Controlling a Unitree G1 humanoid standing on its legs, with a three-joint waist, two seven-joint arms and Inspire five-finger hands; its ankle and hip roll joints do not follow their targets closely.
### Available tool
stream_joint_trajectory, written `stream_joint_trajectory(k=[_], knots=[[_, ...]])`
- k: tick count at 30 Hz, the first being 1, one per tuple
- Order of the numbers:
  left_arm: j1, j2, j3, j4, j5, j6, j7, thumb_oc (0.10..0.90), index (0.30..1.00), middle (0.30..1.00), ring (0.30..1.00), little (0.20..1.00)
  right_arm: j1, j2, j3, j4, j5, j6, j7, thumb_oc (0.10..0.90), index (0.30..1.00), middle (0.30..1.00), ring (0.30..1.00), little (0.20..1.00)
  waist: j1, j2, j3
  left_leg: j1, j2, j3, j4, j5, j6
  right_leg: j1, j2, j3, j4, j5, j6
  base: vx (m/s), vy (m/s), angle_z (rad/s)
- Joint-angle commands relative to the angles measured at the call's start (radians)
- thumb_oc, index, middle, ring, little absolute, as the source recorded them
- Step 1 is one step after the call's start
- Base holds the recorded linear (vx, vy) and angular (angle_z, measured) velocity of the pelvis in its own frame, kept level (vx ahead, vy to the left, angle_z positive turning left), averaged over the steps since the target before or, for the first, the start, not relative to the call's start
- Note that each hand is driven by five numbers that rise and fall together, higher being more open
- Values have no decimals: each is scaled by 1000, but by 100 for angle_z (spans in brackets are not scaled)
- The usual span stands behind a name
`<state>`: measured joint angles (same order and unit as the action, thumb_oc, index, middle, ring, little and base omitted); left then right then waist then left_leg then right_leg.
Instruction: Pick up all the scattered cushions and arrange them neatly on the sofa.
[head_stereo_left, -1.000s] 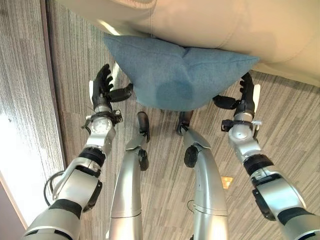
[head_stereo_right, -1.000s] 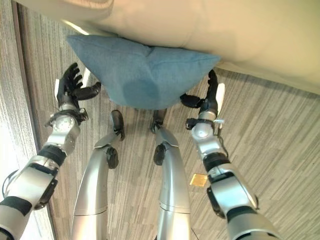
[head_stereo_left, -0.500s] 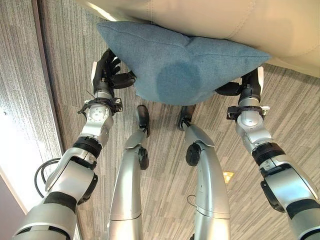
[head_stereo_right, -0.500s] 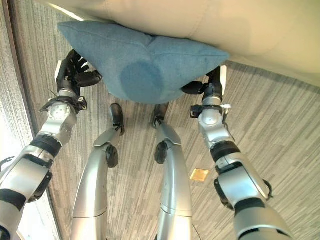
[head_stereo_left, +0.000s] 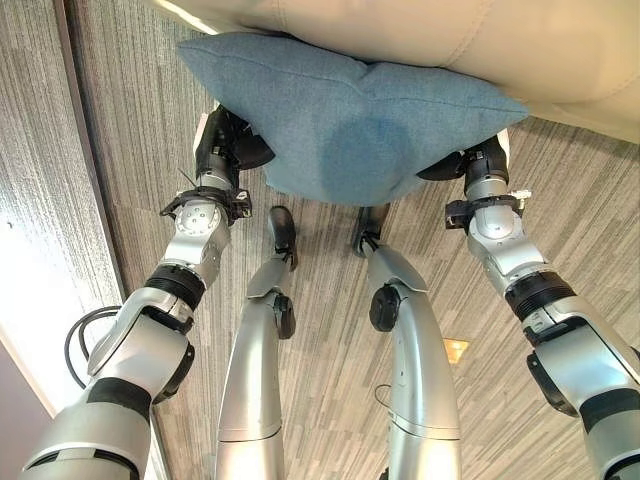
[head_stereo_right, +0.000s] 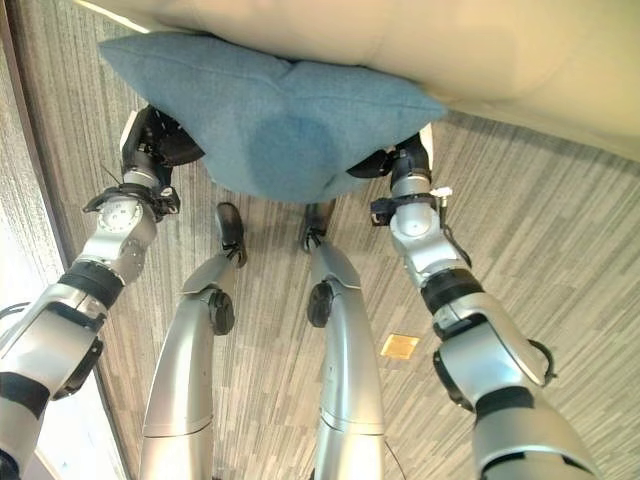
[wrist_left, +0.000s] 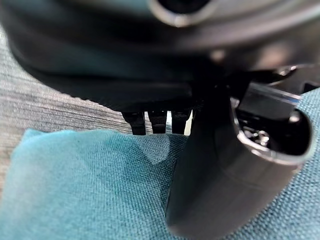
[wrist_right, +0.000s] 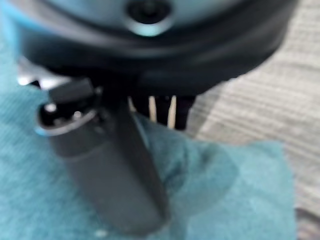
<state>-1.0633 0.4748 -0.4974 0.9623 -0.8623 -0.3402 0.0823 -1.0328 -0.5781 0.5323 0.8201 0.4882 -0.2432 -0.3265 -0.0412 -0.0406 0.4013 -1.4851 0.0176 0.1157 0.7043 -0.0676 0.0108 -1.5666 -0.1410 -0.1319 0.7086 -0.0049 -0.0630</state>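
Here, against the cream sofa (head_stereo_left: 450, 40) on the far side, a blue cushion (head_stereo_left: 350, 130) has an open hand around each end, left hand (head_stereo_left: 222, 150) and right hand (head_stereo_left: 478, 165) about to grasp it, apparently to lift it level.

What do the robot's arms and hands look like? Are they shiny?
Yes. Both arms are shiny silver-grey, built from rounded segments joined by black bands. Each wrist is a round silver piece with small black fittings. The left hand and the right hand are dark, almost black. Each has a thick, smooth thumb and a row of thinner fingers beside it. A white strip runs along each hand's edge.
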Motion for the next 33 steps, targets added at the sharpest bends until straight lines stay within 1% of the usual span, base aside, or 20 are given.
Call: stream_joint_trajectory(k=[1, 2, 5, 7, 8, 10, 11, 12, 13, 14, 16, 17, 22, 23, 24, 29, 32, 33], knots=[[15, -91, -7, -189, -3, -100, -103, 400, 300, 300, 300, 300, -124, 162, 31, -264, -17, -178, 75, 400, 300, 300, 300, 300, -15, 49, -137, 0, -18, -66, -52, -14, -7, 104, 53, 20, -86, -27, 89, 0, 0, 0], [34, -91, 11, -213, -4, -113, -104, 400, 300, 300, 300, 300, -93, 172, -6, -292, -16, -189, 69, 400, 300, 300, 300, 300, -16, 48, -147, 22, -17, -62, -69, -12, -7, 122, 54, 17, -98, -26, 90, 0, 0, 0], [61, -92, 25, -246, 5, -122, -105, 400, 300, 300, 300, 300, -52, 179, -34, -324, -33, -192, 65, 400, 300, 300, 300, 300, -16, 46, -155, 53, -20, -59, -94, -9, -6, 149, 55, 14, -118, -20, 94, -10, 10, 0], [126, -104, 53, -308, 13, -135, -115, 400, 300, 300, 300, 300, 23, 192, -74, -379, -51, -198, 68, 400, 300, 300, 300, 300, -17, 47, -163, 130, -16, -56, -152, -1, -9, 216, 51, 12, -156, -16, 98, -37, 42, 2], [129, -104, 53, -311, 14, -135, -114, 400, 300, 300, 300, 300, 27, 192, -75, -382, -52, -197, 68, 400, 300, 300, 300, 300, -17, 47, -161, 137, -16, -56, -156, 0, -9, 222, 51, 12, -158, -15, 98, 0, 0, 0], [182, -113, 71, -347, 27, -140, -120, 400, 300, 300, 300, 300, 85, 195, -95, -417, -67, -194, 76, 400, 300, 300, 300, 300, -18, 45, -159, 205, -14, -51, -194, 6, -12, 286, 48, 10, -188, -10, 102, -9, 16, 0], [245, -132, 82, -382, 41, -141, -134, 400, 300, 300, 300, 300, 152, 204, -112, -458, -84, -192, 85, 400, 300, 300, 300, 300, -18, 43, -159, 278, -11, -46, -233, 10, -19, 351, 42, 5, -217, -7, 105, 0, 0, 0], [249, -133, 82, -385, 42, -141, -133, 400, 300, 300, 300, 300, 157, 204, -112, -462, -85, -190, 84, 400, 300, 300, 300, 300, -18, 42, -157, 286, -12, -46, -237, 12, -19, 358, 42, 5, -220, -6, 105, 7, 14, 5], [285, -143, 85, -398, 47, -140, -138, 400, 300, 300, 300, 300, 189, 208, -121, -484, -92, -185, 91, 400, 300, 300, 300, 300, -17, 41, -155, 324, -14, -47, -255, 14, -21, 392, 38, 3, -237, -2, 107, 0, 0, 0], [319, -160, 93, -411, 47, -139, -147, 400, 300, 300, 300, 300, 235, 215, -133, -507, -100, -185, 97, 400, 300, 300, 300, 300, -16, 40, -157, 369, -18, -48, -285, 19, -25, 432, 38, 2, -257, -2, 108, 0, 0, 0], [476, -210, 104, -499, 58, -137, -177, 400, 300, 300, 300, 300, 414, 242, -164, -592, -125, -175, 132, 400, 300, 300, 300, 300, -14, 27, -169, 560, -35, -50, -381, 29, -33, 608, 30, -16, -349, 8, 116, -2, -6, -2], [480, -211, 104, -501, 59, -136, -176, 400, 300, 300, 300, 300, 418, 243, -164, -594, -125, -174, 132, 400, 300, 300, 300, 300, -13, 27, -168, 567, -35, -51, -385, 30, -33, 614, 30, -17, -352, 9, 116, 24, -15, -4], [669, -255, 93, -560, 61, -119, -221, 400, 300, 300, 300, 300, 648, 278, -188, -666, -135, -164, 184, 400, 300, 300, 300, 300, -16, 8, -195, 817, -51, -61, -498, 46, -39, 864, 41, -34, -468, 15, 126, 57, -17, 0], [734, -255, 88, -590, 72, -111, -233, 400, 300, 300, 300, 300, 726, 270, -204, -698, -148, -156, 203, 400, 300, 300, 300, 300, -21, -3, -208, 887, -54, -52, -529, 80, -35, 946, 40, -46, -513, 45, 123, 34, -26, -6], [735, -255, 88, -590, 73, -111, -232, 400, 300, 300, 300, 300, 727, 270, -204, -699, -148, -155, 203, 400, 300, 300, 300, 300, -21, -3, -206, 890, -54, -52, -531, 80, -35, 949, 40, -46, -514, 45, 123, 50, -20, -11], [869, -243, 87, -630, 119, -98, -237, 400, 300, 300, 300, 300, 888, 227, -254, -755, -199, -139, 235, 400, 300, 300, 300, 300, -29, -11, -254, 1095, -45, -43, -617, 86, -39, 1158, 65, -48, -604, 44, 137, 133, -46, -8], [940, -213, 101, -663, 166, -93, -235, 400, 300, 300, 300, 300, 964, 185, -292, -788, -265, -129, 243, 400, 300, 300, 300, 300, -32, -10, -294, 1187, -30, -30, -654, 87, -39, 1244, 79, -40, -633, 39, 139, 171, -81, -13], [978, -204, 117, -678, 179, -89, -237, 400, 300, 300, 300, 300, 1010, 165, -323, -806, -295, -122, 246, 400, 300, 300, 300, 300, -35, -12, -320, 1245, -21, -20, -668, 80, -40, 1298, 90, -27, -649, 33, 139, 244, -159, -11]])
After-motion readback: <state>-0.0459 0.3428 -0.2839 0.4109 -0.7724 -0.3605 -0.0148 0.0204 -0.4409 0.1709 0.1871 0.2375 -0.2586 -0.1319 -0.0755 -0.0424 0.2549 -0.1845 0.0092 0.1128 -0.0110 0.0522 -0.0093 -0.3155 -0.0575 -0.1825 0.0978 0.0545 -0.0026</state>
